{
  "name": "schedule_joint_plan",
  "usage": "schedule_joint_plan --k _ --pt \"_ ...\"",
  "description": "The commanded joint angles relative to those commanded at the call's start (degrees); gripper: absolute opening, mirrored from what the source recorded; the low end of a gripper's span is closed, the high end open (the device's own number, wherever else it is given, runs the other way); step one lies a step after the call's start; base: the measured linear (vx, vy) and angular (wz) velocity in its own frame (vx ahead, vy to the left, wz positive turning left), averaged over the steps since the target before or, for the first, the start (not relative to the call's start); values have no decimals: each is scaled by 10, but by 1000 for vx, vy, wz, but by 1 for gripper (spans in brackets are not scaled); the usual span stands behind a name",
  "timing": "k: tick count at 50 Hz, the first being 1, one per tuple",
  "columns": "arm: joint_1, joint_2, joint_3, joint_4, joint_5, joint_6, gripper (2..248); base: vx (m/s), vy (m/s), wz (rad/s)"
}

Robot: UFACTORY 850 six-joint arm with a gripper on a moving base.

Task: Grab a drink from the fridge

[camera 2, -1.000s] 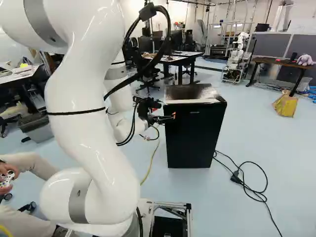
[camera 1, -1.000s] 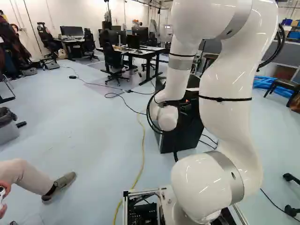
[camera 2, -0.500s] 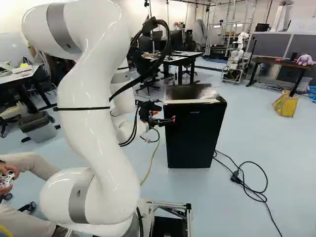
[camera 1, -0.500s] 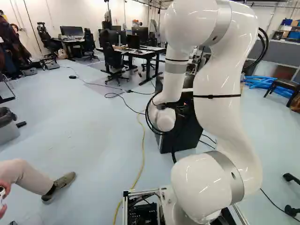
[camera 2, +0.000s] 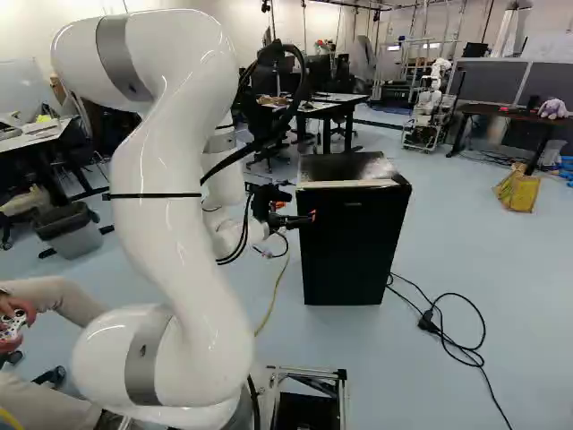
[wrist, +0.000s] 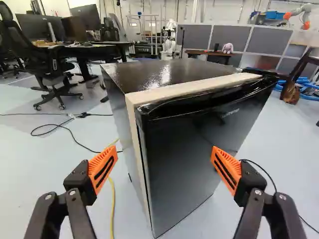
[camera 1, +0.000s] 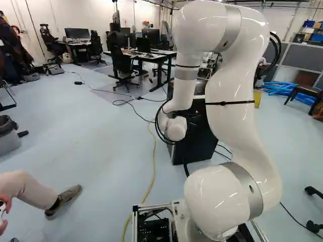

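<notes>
The gripper hangs before the left part of the black fridge in the right base view. In the wrist view the gripper stands wide open with nothing gripped between its orange pads. Ahead of it is the fridge, its door closed, with the door's free-standing vertical edge and pale frame between the two fingers' lines. Whether a finger touches the door I cannot tell. The arm largely covers the fridge in the left base view. No drink is visible.
A black cable lies on the floor right of the fridge, a yellow one to its left. Desks and chairs stand behind. Another robot is at the back. A person's leg reaches in at the left.
The arm's upper links have shifted, leftward in the left base view. The gripper has dropped slightly beside the fridge front and stays open. The base and fridge have not moved.
</notes>
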Motion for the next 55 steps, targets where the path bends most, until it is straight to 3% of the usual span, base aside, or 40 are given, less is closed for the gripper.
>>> schedule_joint_plan --k 55 --pt "-1 -29 -44 36 10 0 247 0 0 0"
